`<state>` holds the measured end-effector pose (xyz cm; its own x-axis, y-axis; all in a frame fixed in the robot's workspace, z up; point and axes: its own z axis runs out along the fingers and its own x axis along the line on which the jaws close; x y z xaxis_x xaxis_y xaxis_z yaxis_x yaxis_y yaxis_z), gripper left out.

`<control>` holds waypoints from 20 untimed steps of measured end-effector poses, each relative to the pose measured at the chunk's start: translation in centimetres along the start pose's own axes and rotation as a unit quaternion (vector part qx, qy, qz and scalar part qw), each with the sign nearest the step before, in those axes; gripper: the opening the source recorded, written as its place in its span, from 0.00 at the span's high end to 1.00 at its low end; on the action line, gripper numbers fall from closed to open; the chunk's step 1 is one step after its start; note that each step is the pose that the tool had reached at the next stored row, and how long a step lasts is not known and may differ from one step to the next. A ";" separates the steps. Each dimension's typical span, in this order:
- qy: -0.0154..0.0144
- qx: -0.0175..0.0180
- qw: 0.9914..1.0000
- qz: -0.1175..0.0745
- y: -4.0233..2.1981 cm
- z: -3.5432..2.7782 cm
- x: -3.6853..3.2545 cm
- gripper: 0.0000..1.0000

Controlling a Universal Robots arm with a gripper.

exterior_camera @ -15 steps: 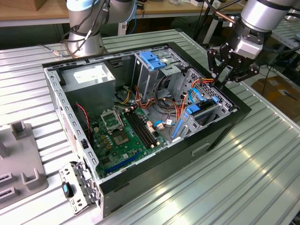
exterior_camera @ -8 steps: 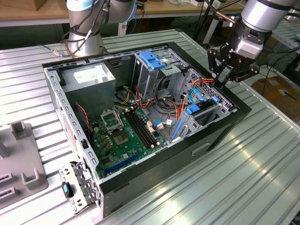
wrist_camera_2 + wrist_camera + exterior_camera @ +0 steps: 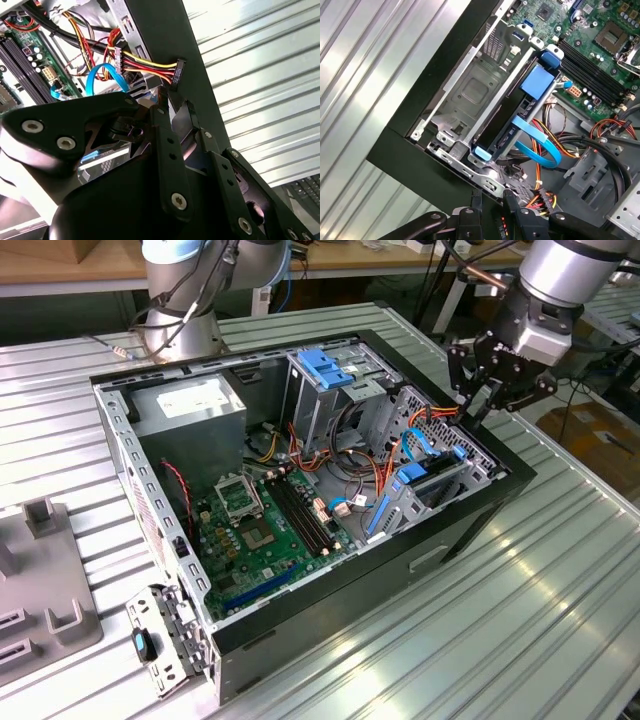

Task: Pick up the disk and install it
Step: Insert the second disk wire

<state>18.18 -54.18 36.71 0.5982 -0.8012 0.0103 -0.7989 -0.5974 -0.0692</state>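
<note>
The disk (image 3: 428, 480) stands on edge in the low drive cage at the case's front corner, on the exterior view's right, its blue carrier rail uppermost. The first wrist view shows the disk (image 3: 516, 120) seated in the cage slot beside an empty bay. My gripper (image 3: 478, 405) hangs above and just outside the case's rim, a short way from the disk. It is open and holds nothing. Its fingertips (image 3: 476, 202) point down at the cage's end in the first wrist view. In the second wrist view the gripper (image 3: 176, 107) hovers over the case wall.
The open black computer case (image 3: 470, 530) lies on a ribbed metal table (image 3: 520, 640). A tall grey cage with a blue bracket (image 3: 325, 365) stands at the back. Blue and coloured cables (image 3: 540, 145) run beside the disk. A grey fixture (image 3: 40, 580) sits on the exterior view's left.
</note>
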 end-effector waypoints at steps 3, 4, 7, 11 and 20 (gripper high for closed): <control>-0.001 0.000 1.000 -0.015 -0.09 0.09 -0.02 0.69; -0.002 0.000 1.000 -0.023 -0.14 0.13 -0.07 0.69; -0.002 0.000 0.999 -0.035 -0.29 0.21 -0.19 0.69; -0.003 0.000 0.999 -0.046 -1.16 0.28 -0.55 0.69; -0.004 0.001 0.999 -0.051 -1.78 0.32 -0.52 0.69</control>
<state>19.31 -52.69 36.51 0.6776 -0.7353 0.0104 -0.7331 -0.6766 -0.0692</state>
